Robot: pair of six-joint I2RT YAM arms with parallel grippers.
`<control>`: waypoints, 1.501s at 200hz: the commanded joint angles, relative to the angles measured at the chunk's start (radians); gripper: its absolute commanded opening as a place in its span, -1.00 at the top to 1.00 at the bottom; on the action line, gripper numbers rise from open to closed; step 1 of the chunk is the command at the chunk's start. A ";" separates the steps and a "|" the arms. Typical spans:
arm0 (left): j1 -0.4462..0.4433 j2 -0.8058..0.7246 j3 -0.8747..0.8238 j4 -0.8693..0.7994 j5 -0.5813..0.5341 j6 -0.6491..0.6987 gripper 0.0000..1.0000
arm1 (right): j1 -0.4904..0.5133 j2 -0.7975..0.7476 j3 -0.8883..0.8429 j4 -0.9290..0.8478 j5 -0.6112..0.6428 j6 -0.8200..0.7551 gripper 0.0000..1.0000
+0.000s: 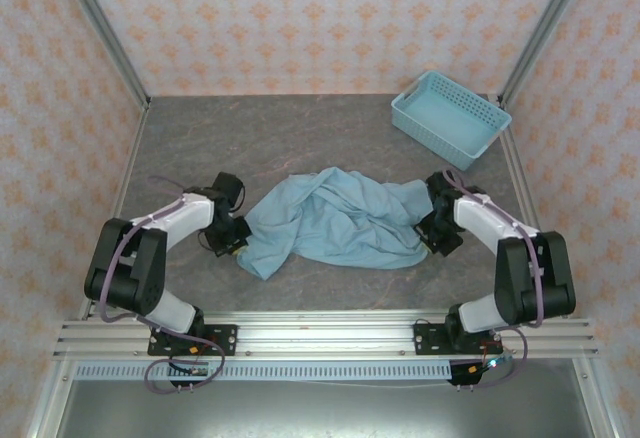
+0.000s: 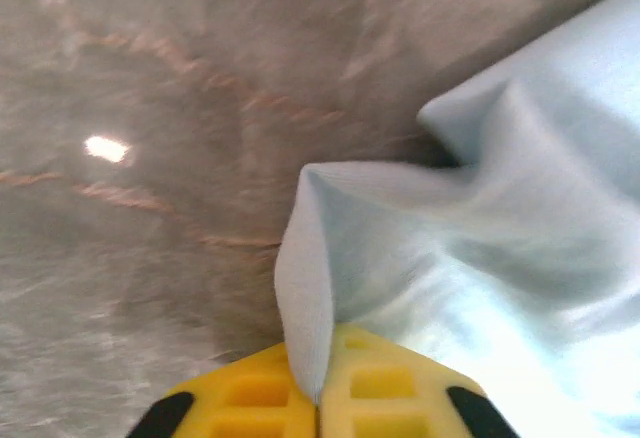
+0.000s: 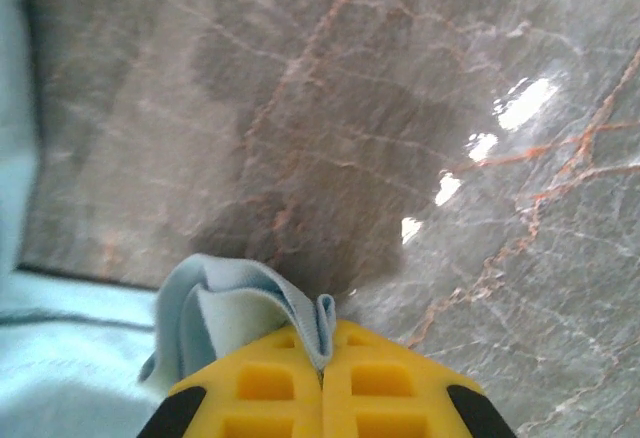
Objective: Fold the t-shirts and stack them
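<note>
Left gripper (image 2: 318, 398) and right gripper (image 3: 322, 368), each pinched shut on a crumpled light blue cloth t-shirt (image 1: 335, 218).
The t-shirt is laid mid-table, long axis left to right, held by a fold at each end. Bare grey marbled tabletop (image 1: 250, 138) is left on the far side; a light blue plastic lattice basket (image 1: 452, 116) is set far right, apart from it.

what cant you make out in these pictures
Print on the t-shirt: top view, crumpled folds hide any lettering.
Shirt count: top view, the cloth is bunched, so whether it is one shirt or several cannot be told.
Inside the basket: top view, too small to tell whether anything lies in it.
Left gripper: left wrist view, fingers cut off by the bottom edge, cloth blurred.
Right gripper: right wrist view, same cut, shirt runs off the left edge.
</note>
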 commanded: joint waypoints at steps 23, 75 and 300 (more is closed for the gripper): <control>0.025 -0.058 0.165 0.004 -0.075 -0.039 1.00 | 0.015 -0.091 0.209 0.009 -0.044 -0.071 1.00; 0.180 -0.222 0.524 -0.011 -0.074 -0.163 1.00 | 0.016 0.011 0.735 -0.041 -0.060 -0.151 1.00; 0.392 0.118 1.396 -0.137 -0.027 -0.160 1.00 | 0.075 0.324 1.144 0.477 -0.358 0.067 1.00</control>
